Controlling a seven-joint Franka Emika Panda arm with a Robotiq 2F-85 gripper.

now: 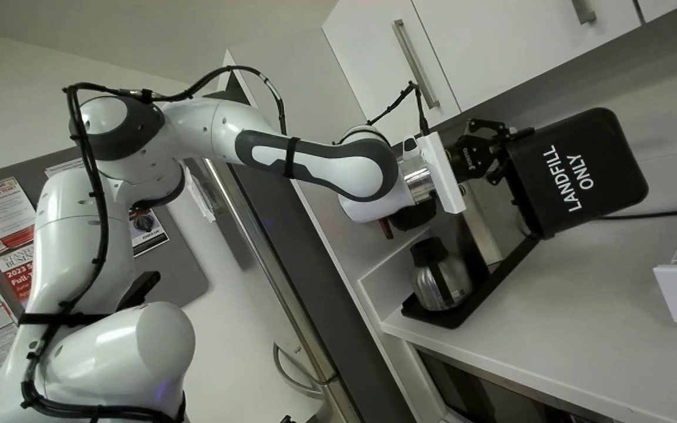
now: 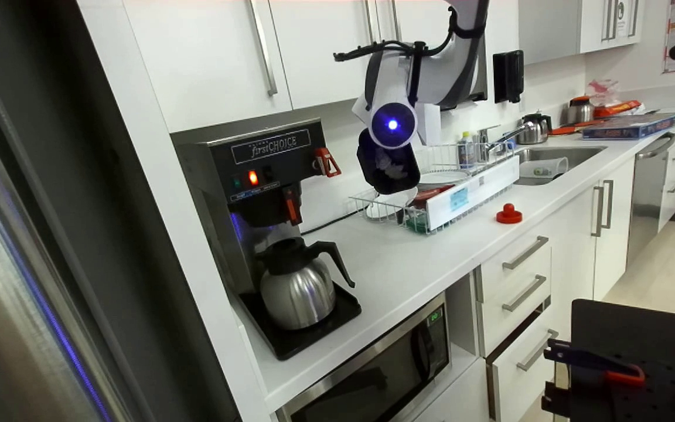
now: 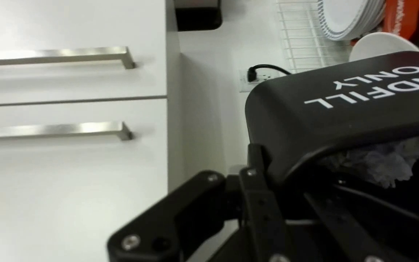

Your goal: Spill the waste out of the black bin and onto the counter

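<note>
Holding the bin (image 1: 597,176) high over the counter (image 1: 597,294), in an exterior view, with the gripper (image 1: 518,136) set on a rim corner from the left. Lying tipped on its side in the air, with lettering toward the camera and mouth to the left, toward the pot (image 1: 441,282).

Hanging, in an exterior view, to the right of the coffee maker (image 2: 285,167) and in line with the left end of the rack (image 2: 472,190), apparently touching neither. Turned mouth-first to the near side, with the waste (image 2: 393,170) inside, pale and crumpled; not yet spilled, by the look of it.

Pinching, in the wrist view, with fingers (image 3: 262,207) drawn nearly together inside and outside the corner, on only the thin wall between. Showing the waste too, past the rim, partly hidden.

Judging the bin light and fairly stiff, from its thin, smooth plastic; likely to pivot or slide in so small a hold, most of all if jerked. Best held by the rim, perhaps nearer the middle of a side for less twisting. Expect soft, almost weightless waste, apt to cling inside or drift; tip the mouth further down, then shake gently.
</note>
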